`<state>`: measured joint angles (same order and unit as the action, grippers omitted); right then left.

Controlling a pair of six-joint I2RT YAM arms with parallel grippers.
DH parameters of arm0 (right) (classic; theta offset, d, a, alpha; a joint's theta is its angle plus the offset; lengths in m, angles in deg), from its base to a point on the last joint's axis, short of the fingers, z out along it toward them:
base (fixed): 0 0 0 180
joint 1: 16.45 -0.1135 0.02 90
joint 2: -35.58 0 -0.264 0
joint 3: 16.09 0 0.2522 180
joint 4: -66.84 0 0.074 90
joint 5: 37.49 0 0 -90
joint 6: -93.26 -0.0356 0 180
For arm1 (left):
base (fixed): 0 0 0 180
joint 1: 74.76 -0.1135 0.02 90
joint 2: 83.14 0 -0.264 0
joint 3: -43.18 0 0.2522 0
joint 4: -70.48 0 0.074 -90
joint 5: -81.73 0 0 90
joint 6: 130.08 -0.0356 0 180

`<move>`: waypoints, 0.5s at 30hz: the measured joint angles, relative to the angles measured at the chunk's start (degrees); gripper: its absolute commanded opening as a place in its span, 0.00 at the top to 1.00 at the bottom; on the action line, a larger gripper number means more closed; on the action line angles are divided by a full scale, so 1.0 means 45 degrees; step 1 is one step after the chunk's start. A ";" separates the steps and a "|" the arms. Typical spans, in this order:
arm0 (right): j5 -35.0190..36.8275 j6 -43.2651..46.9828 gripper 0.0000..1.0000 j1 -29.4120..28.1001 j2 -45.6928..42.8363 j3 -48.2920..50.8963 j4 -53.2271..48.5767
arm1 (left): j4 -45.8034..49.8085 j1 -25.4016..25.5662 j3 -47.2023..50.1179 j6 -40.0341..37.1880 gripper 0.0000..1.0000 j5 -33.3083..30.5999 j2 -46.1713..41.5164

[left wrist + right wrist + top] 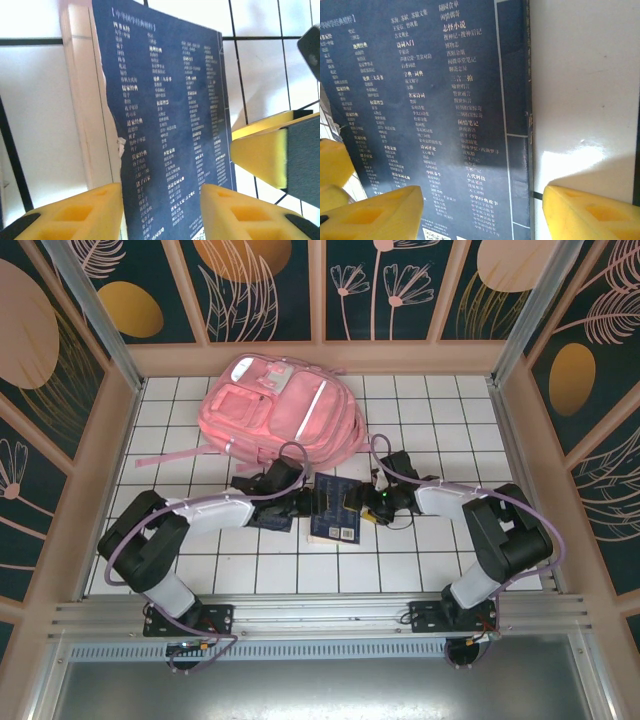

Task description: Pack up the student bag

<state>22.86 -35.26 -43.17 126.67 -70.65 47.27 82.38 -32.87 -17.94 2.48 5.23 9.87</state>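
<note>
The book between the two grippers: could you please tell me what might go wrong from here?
1. The book has a ragged cover edge beside the pages; a pinch there might tear it further.
2. The left gripper and right gripper both stand open at the same book, fingers close together, so they could collide.
3. The bag lies beyond with no opening visible, so insertion may snag.
</note>
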 measured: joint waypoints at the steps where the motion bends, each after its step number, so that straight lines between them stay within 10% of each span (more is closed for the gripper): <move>1: 0.0000 0.0019 0.33 -0.0005 0.0000 0.0000 -0.0005 | 0.0146 0.0000 -0.0102 -0.0039 0.54 -0.0131 -0.0010; 15: 0.0345 0.0131 0.52 -0.0112 0.0141 -0.0039 -0.0039 | 0.0563 -0.0107 -0.0243 -0.0034 0.71 -0.0321 0.1447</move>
<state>24.41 -34.67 -43.67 127.30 -70.82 47.10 84.91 -33.35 -19.03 2.33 3.78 16.38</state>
